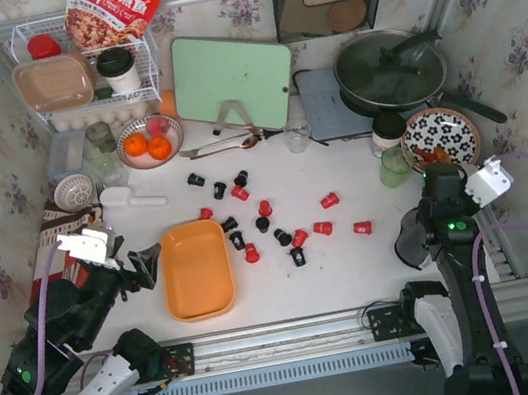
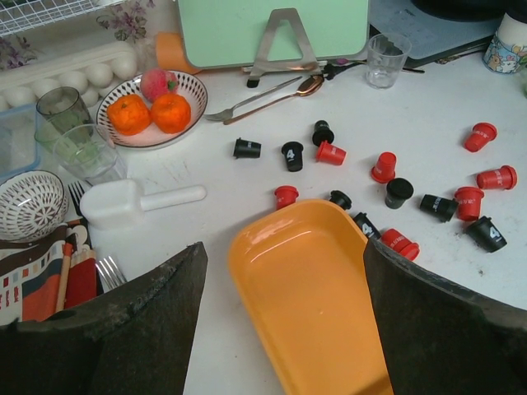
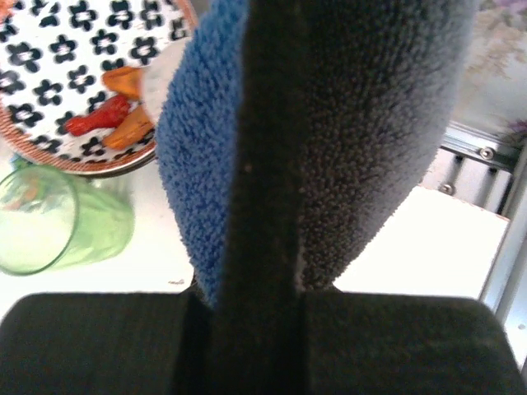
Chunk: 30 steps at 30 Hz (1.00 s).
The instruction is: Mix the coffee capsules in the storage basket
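Hovering my left gripper (image 1: 145, 263), jaws wide, left of shallow orange plastic storage basket (image 1: 196, 270), long axis near-to-far. Small red and black coffee capsules (image 1: 279, 225) scattered right. My right gripper (image 3: 272, 164) closed, seemingly empty.

My left claw (image 1: 146, 266) hangs over the desk (image 1: 358, 273) with the basket (image 1: 196, 270) just to its right. The capsules (image 1: 322, 228) lie scattered beyond and right of the basket, a few just beside its rim. A scoop (image 1: 127, 198) lies ahead of the claw, with a fruit bowl (image 1: 149, 141) behind that.

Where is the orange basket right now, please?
In the top view, the orange basket lies empty at front left beside the left gripper, coffee capsules scattered along its right side.
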Motion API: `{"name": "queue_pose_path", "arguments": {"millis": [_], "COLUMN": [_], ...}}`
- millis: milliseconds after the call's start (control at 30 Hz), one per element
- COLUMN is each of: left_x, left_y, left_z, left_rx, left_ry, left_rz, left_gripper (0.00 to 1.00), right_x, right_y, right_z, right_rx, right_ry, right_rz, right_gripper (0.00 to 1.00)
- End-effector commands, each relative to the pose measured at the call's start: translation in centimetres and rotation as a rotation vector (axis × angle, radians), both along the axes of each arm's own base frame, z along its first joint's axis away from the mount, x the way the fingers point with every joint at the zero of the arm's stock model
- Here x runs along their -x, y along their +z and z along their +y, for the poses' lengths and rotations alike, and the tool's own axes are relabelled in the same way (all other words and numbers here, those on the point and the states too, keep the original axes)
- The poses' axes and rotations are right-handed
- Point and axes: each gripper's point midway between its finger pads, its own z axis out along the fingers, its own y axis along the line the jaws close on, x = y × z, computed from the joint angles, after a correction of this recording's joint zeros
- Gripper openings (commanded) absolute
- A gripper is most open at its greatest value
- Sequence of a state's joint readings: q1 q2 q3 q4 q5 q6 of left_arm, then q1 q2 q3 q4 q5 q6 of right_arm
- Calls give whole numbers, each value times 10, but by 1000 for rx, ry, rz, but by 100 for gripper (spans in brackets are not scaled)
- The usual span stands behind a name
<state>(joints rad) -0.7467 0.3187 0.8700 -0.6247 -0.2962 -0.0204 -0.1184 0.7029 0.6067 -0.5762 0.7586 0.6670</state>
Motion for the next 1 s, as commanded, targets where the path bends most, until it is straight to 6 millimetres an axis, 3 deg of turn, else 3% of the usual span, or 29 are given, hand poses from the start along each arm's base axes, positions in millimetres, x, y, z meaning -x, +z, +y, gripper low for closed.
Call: {"name": "queue_pose_path", "arguments": {"millis": [0,133,233,367,500,633,800,967], "left_x": [-3,-3,-2,-2,-1,0,2,3], "left_y": [9,7,8,9,9,11,13,12], "left_z": [0,1,1,2,3,3,5,6], "left_rx": [30,26,28,30,33,42,53,58], "left_ry": [12,15,16,19,18,14,15,18], "left_rz": [-30,-26,-29,-31,-34,-41,-53,-59], "left_gripper": [79,79,79,79,79,79,79,80], "right_x": [7,4,2,5,10,12,1,-21], "right_y": [-4,-13,-20,-27,-20,2,48,101], "right_z": [-15,-14,-15,-16,-20,-26,-29,-15], "right_rx": [-8,-33,-46,-49,-23,18,90,151], "right_ry": [-101,-106,-109,-120,-134,-151,-75,125], "right_rz": [-47,-59,-44,-11,10,10,-12,-73], "right_gripper": [8,11,22,53,84,97,100,100]}}
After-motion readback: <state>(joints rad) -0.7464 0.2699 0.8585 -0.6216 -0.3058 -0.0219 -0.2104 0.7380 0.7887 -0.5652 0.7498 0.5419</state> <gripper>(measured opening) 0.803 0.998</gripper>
